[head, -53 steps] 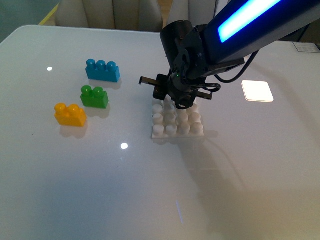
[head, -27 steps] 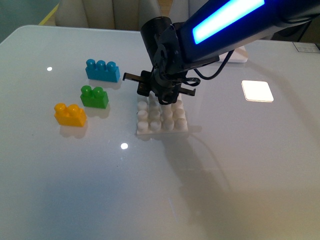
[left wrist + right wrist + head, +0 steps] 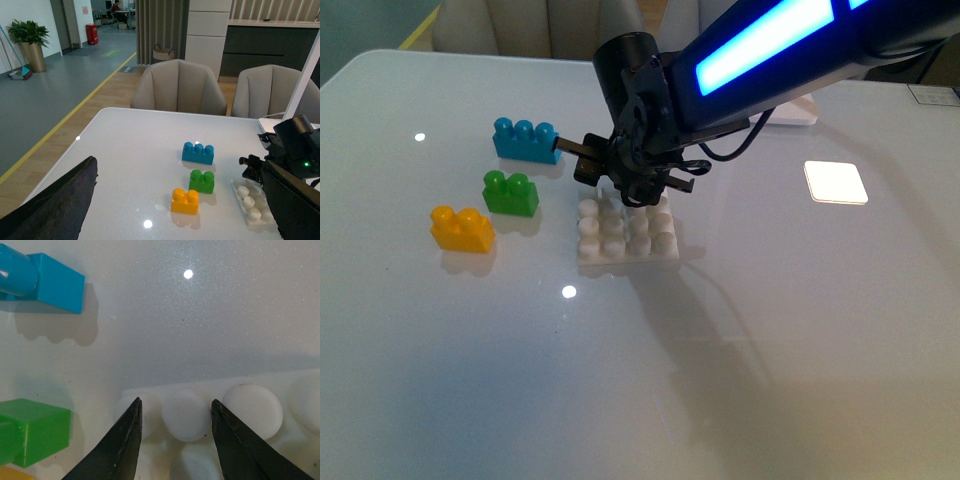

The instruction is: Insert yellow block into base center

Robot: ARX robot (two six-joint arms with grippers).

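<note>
The yellow block (image 3: 461,228) lies on the white table at the left, its two studs up; the left wrist view shows the same yellow block (image 3: 185,201). To its right rests the white studded base (image 3: 626,231), seen too as base (image 3: 250,209) and base (image 3: 250,412). My right gripper (image 3: 628,185) is partly open at the base's far edge, its black fingers either side of one stud (image 3: 185,414). My left gripper (image 3: 182,235) hangs open above the table, well back from the bricks, nothing between its dark fingers (image 3: 60,200).
A green brick (image 3: 510,193) and a blue three-stud brick (image 3: 525,141) lie behind the yellow block, just left of the base. A white square pad (image 3: 835,182) lies at the right. Two chairs (image 3: 177,87) stand past the table's far edge.
My right gripper has slid the base leftward across the table, toward the green and blue bricks. The three bricks have not moved.
</note>
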